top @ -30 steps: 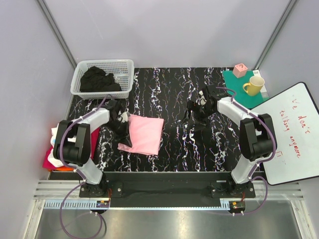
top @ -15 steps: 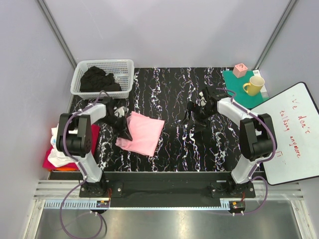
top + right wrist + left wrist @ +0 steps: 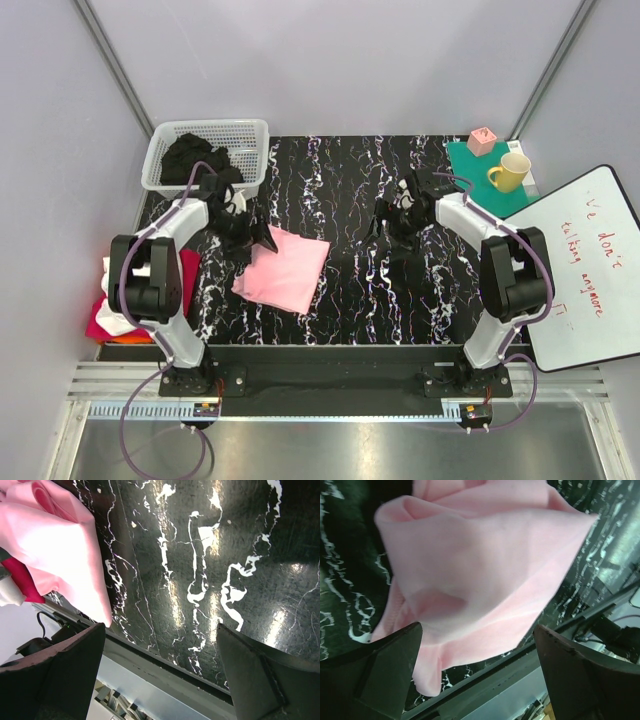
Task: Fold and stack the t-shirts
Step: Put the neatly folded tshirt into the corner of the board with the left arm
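A folded light pink t-shirt (image 3: 285, 268) lies on the black marble table (image 3: 350, 190), left of centre. My left gripper (image 3: 252, 236) hovers open at its far left corner, with nothing held. In the left wrist view the pink t-shirt (image 3: 480, 565) lies below the spread fingers (image 3: 380, 670) of my left gripper (image 3: 480, 675). My right gripper (image 3: 388, 222) hangs open over bare table at centre right; its own view shows it (image 3: 160, 675) empty, the pink t-shirt (image 3: 50, 540) off to one side. Black t-shirts (image 3: 195, 160) fill the basket. White and magenta-red t-shirts (image 3: 108, 300) are piled at the left edge.
The white lattice basket (image 3: 250, 135) stands at the back left. On a green mat (image 3: 470, 165) at the back right are a yellow mug (image 3: 510, 172) and a pink cube (image 3: 482, 140). A whiteboard (image 3: 585, 270) leans at the right edge.
My left gripper has opened, let go of the pink t-shirt and drawn back toward the basket. The shirt has turned slightly and settled. The right arm has barely moved.
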Motion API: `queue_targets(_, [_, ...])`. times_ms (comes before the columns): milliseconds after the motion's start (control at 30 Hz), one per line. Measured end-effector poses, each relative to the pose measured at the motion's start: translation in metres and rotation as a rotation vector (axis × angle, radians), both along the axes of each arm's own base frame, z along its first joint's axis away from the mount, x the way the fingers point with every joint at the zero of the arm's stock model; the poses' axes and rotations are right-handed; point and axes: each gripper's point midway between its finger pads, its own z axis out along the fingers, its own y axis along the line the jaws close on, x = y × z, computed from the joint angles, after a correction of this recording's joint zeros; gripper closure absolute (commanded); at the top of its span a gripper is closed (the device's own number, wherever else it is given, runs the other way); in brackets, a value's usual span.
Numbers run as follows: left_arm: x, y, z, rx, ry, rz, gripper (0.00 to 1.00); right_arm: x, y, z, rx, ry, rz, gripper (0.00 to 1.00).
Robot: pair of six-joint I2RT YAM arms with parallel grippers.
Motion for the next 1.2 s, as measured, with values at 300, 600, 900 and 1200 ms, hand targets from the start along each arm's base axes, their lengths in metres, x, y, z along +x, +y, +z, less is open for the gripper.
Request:
queue_targets(300, [0.016, 0.028, 0.004, 0.159, -0.059, 0.040, 0.01, 0.001, 0.003, -0.005, 0.009, 0.019, 0.005, 0.00])
queue_targets(600, [0.005, 0.035, -0.016, 0.200, 0.006, 0.011, 0.01, 0.004, 0.004, -0.007, 0.014, 0.027, 0.006, 0.00])
queue_targets(900, [-0.003, 0.028, -0.029, 0.152, 0.061, -0.019, 0.01, 0.006, 0.005, -0.006, 0.016, 0.024, 0.005, 0.00])
queue_targets(1200, [-0.014, 0.011, -0.046, 0.118, 0.134, -0.082, 0.17, 0.010, 0.007, -0.004, 0.019, 0.015, 0.005, 0.00])
